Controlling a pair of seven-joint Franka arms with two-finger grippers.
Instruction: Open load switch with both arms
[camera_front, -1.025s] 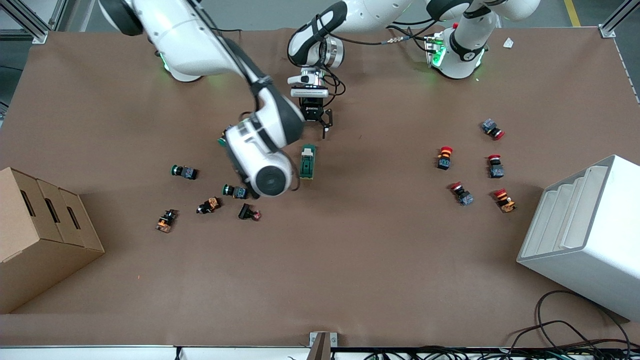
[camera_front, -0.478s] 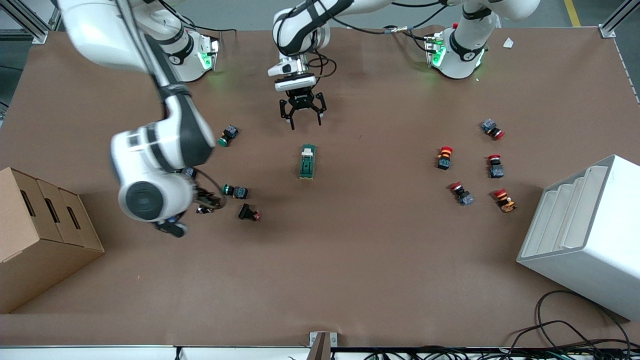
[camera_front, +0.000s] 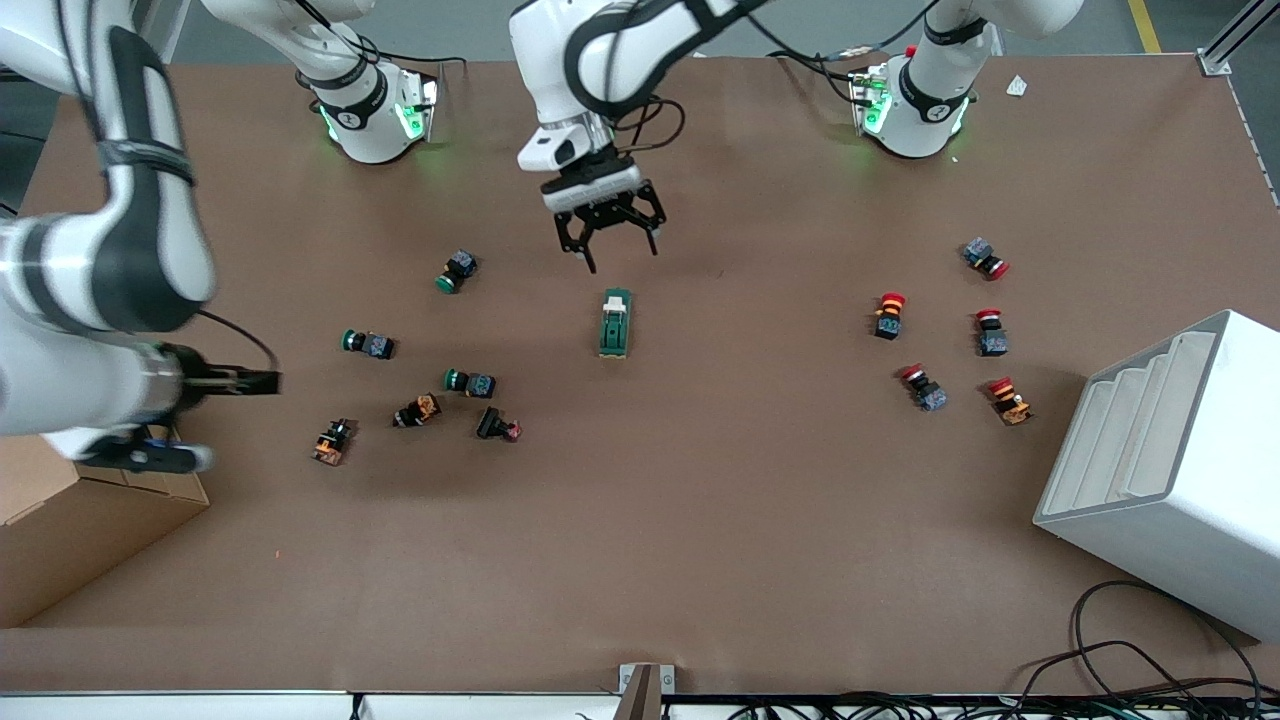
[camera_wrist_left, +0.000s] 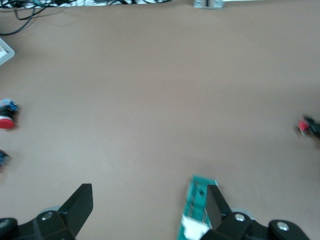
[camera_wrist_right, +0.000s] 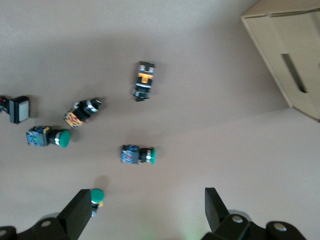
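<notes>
Two arms clear of the load switch (camera_front: 615, 322) | switch lies flat mid-table, untouched | left gripper (camera_front: 607, 236) hangs over the bare table beside it, fingers wide, rising away from the switch | right gripper (camera_wrist_right: 145, 212) wide, over cardboard box (camera_front: 60, 515) end, still drawing away to the left.

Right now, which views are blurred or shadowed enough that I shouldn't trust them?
Front view: sharp and evenly lit, load switch crisp, only the right arm's links smeared. Left wrist view: soft throughout, the switch half hidden by the left gripper. Right wrist view: mild blur, the green-capped push buttons readable, soft shadows.
</notes>
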